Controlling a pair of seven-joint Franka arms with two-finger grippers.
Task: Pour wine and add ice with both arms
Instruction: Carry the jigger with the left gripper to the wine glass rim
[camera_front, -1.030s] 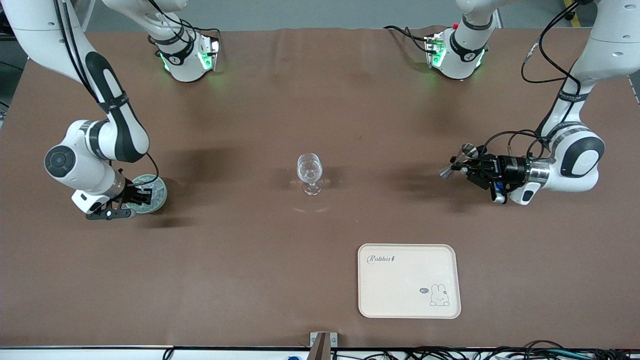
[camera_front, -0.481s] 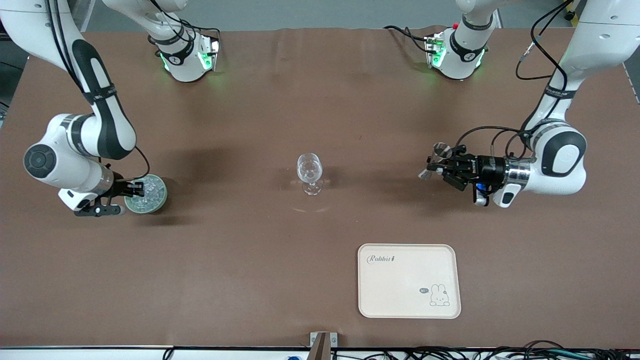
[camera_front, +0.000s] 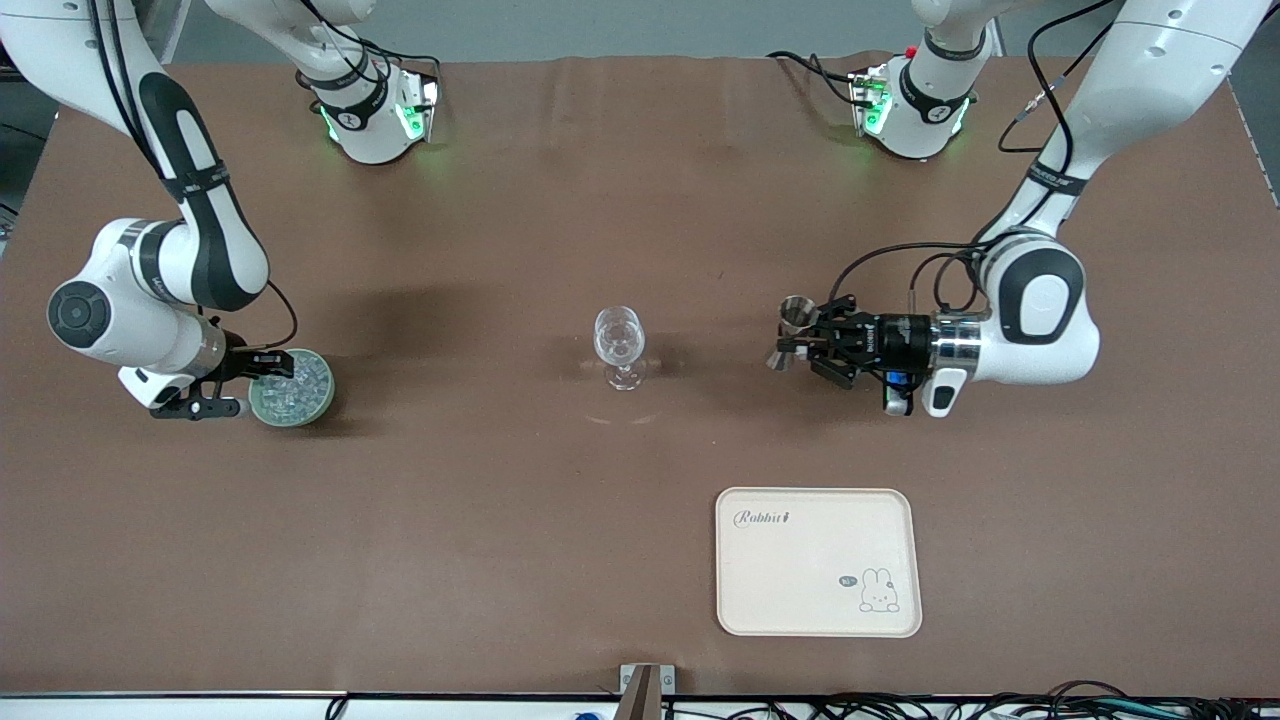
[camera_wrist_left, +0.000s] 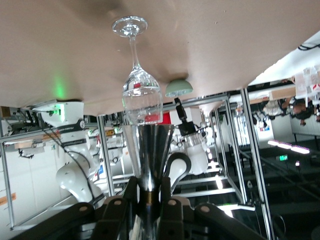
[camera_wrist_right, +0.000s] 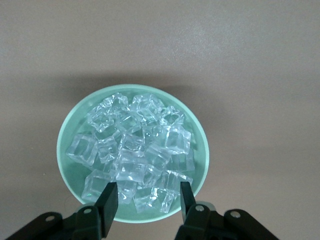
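My left gripper (camera_front: 812, 343) is shut on the waist of a steel jigger (camera_front: 790, 330), held level in the air beside the wine glass (camera_front: 619, 345), toward the left arm's end of the table. In the left wrist view the jigger (camera_wrist_left: 148, 150) points at the clear glass (camera_wrist_left: 141, 92), clamped by the left gripper (camera_wrist_left: 149, 202). My right gripper (camera_wrist_right: 148, 197) stands open over the rim of a pale green bowl (camera_wrist_right: 62, 145) heaped with ice (camera_wrist_right: 135, 150), nothing held. From the front, the right gripper (camera_front: 262, 372) overlaps the bowl (camera_front: 325, 396). Wine is out of view.
A cream tray (camera_front: 745, 600) with a rabbit drawing lies nearer the front camera than the glass, toward the left arm's end. Both arm bases (camera_front: 370, 115) (camera_front: 915, 110) stand along the table's back edge on the brown mat.
The left arm has carried the jigger toward the wine glass. The right gripper has drawn back toward the bowl's edge, and its fingers have spread apart.
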